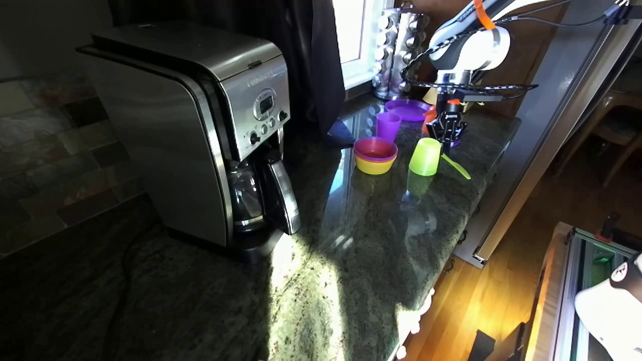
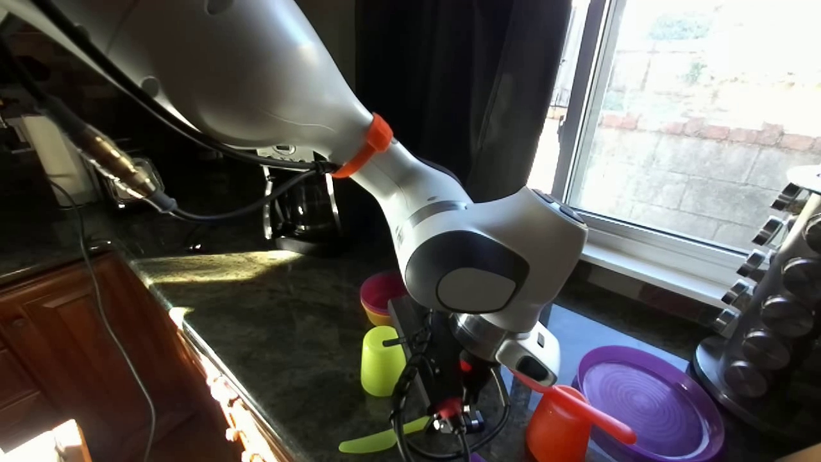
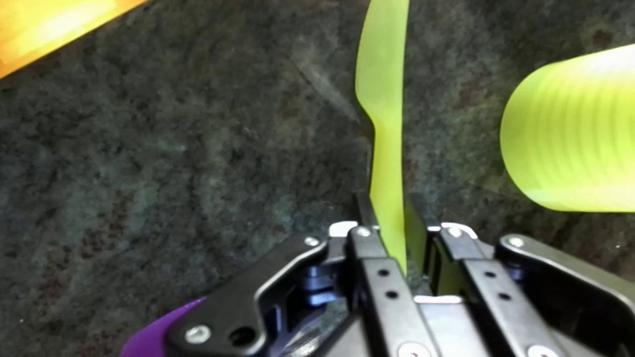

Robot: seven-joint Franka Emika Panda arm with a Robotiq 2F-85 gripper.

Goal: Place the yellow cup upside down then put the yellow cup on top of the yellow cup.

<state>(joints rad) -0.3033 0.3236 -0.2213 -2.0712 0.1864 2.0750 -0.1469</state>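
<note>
A yellow-green cup (image 1: 425,157) stands upside down on the counter; it also shows in an exterior view (image 2: 381,360) and at the right of the wrist view (image 3: 575,131). I cannot make out a second such cup. My gripper (image 3: 389,213) is beside this cup, low over the counter and not touching it. Its fingers are close together around the handle of a yellow-green knife (image 3: 384,89), whose edges meet both fingertips. The knife shows in both exterior views (image 1: 455,167) (image 2: 385,437), flat or nearly flat at the counter. Whether it is lifted I cannot tell.
Stacked bowls (image 1: 375,156) and a purple cup (image 1: 387,125) stand near the window side. An orange-red cup (image 2: 558,427) holding a red-handled utensil and purple plates (image 2: 648,398) lie behind. A purple thing (image 3: 158,332) is partly under the gripper. A coffee maker (image 1: 200,125) and spice rack (image 2: 770,321) stand farther off.
</note>
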